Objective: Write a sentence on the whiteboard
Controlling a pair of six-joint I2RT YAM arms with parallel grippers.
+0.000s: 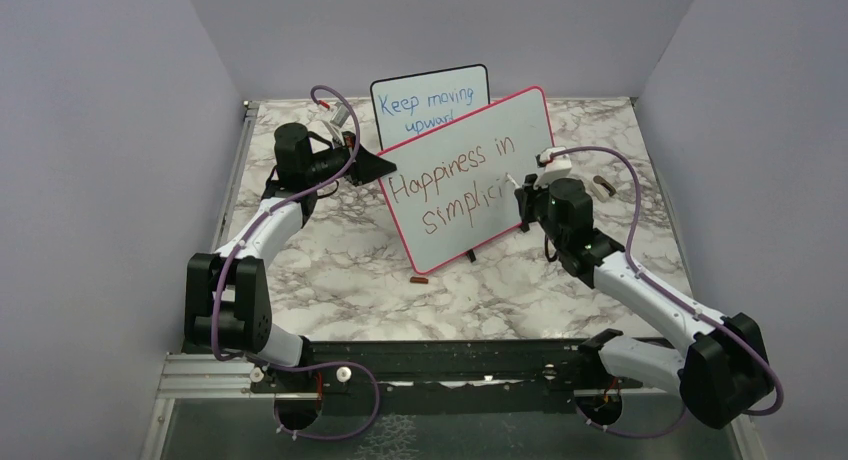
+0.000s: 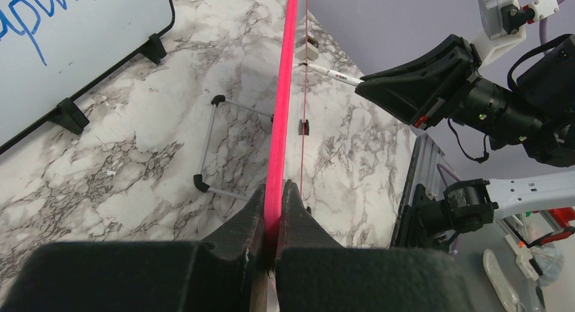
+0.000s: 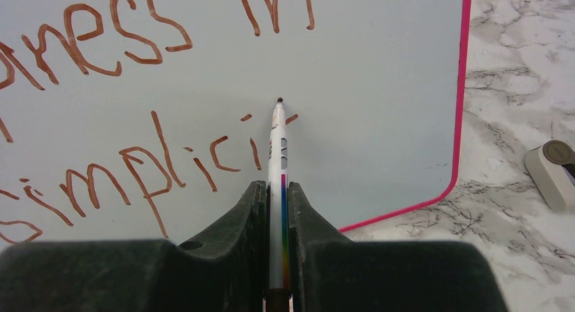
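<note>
**Left side.** The left gripper [image 1: 368, 166] is clamped on the left edge of the whiteboard [image 1: 500, 130]. In the left wrist view, the two fingers [image 2: 252, 210] press on the pink-red frame [image 2: 283, 88] from either side, with no gap showing. Behind the gripper, the smaller black-framed board [image 1: 430, 102] with blue writing stands on the marble table [image 1: 330, 280]. A wire stand [image 2: 215, 141] rests on the table between the two boards.

**Centre.** The whiteboard stands tilted near the middle of the table, with its face toward the arms and its left end lower than its right in the top view. It spans the space between the two grippers. The sentence [image 1: 452, 185] is in brownish-red and reads "Happiness in" on the upper line and "simplici" on the lower line. A small brown cap-like piece [image 1: 419, 278] lies on the table just in front of the board's lower corner.

**Right side.** The right gripper [image 1: 521, 194] is closed on a white marker [image 3: 276, 156], whose barrel is pinched between both fingers. The marker tip is at the board surface just right of the last "i", and a short stroke is visible on either side of the barrel. The gripper sits in front of the right part of the board, level with the lower line. A small beige object [image 3: 552, 173] lies on the table to the right, apart from the board.
</note>
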